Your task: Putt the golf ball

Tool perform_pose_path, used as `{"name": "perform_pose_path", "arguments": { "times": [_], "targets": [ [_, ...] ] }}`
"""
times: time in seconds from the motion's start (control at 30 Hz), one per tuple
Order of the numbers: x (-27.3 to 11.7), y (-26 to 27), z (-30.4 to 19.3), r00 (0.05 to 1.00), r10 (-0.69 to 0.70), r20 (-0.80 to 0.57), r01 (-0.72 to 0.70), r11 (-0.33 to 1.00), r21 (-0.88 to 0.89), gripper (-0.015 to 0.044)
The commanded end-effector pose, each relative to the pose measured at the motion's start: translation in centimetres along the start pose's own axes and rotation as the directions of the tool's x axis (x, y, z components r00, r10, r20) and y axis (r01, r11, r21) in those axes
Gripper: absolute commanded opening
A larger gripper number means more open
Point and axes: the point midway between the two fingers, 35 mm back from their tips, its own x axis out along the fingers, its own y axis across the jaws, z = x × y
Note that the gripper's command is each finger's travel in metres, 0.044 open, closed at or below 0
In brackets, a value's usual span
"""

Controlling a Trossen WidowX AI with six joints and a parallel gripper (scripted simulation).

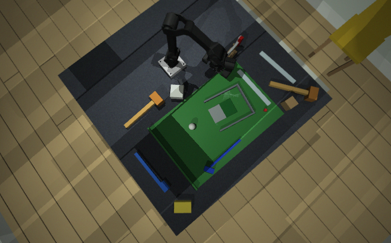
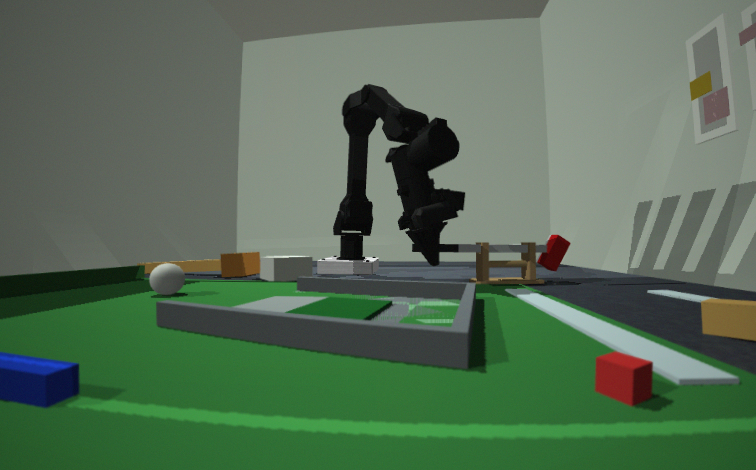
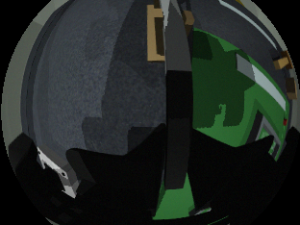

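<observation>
One black parallel-jaw gripper is clamped on the red-headed, grey-shafted putter. Held at the shaft's end, the stiff, head-heavy club is judged likely to pivot.

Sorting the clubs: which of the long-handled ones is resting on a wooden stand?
The red-headed putter with the grey shaft, lying across the small wooden stand with the gripper shut on its handle end. The blue putters and wooden mallets lie flat.
</observation>
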Motion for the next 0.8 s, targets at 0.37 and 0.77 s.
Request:
{"name": "perform_pose_path", "arguments": {
  "times": [0.37, 0.77],
  "targets": [
    [-7.8, -0.2, 2.3, 1.0, -0.01, 0.011, 0.01, 1.0, -0.006, 0.0],
    [-8.8, -0.6, 0.8, 1.0, -0.024, -0.011, 0.025, 0.997, 0.068, 0.0]
  ]
}}
